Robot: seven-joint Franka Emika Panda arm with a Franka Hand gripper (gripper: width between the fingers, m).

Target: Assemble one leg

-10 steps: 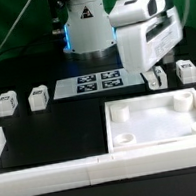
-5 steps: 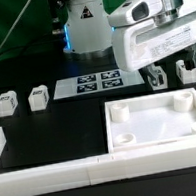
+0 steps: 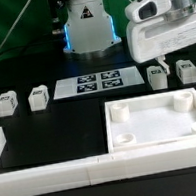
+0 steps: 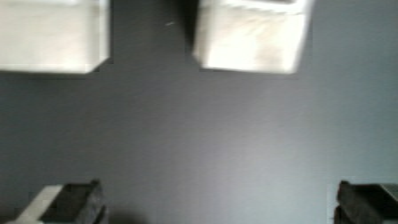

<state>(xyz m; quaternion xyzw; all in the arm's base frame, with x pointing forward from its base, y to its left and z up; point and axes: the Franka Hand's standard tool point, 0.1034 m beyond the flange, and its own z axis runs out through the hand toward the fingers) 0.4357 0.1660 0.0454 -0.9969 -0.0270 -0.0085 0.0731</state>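
Observation:
Four small white legs with tags stand on the black table: two at the exterior view's left (image 3: pixel 4 103) (image 3: pixel 37 96) and two at its right (image 3: pixel 157 77) (image 3: pixel 187 69). My gripper (image 3: pixel 167 60) hangs above the two right legs and touches neither. In the wrist view the gripper (image 4: pixel 221 205) is open and empty, with its dark fingertips (image 4: pixel 71 203) far apart. Two white legs (image 4: pixel 48 35) (image 4: pixel 249 35) lie on the table beyond them.
The large square white panel with corner sockets (image 3: pixel 158 106) lies in front of the right legs. The marker board (image 3: pixel 97 82) lies at the middle back. A white rail (image 3: pixel 96 168) runs along the front edge. The robot base (image 3: pixel 87 32) stands behind.
The gripper has moved from around the inner right leg toward the exterior view's right. That leg has stayed on the table.

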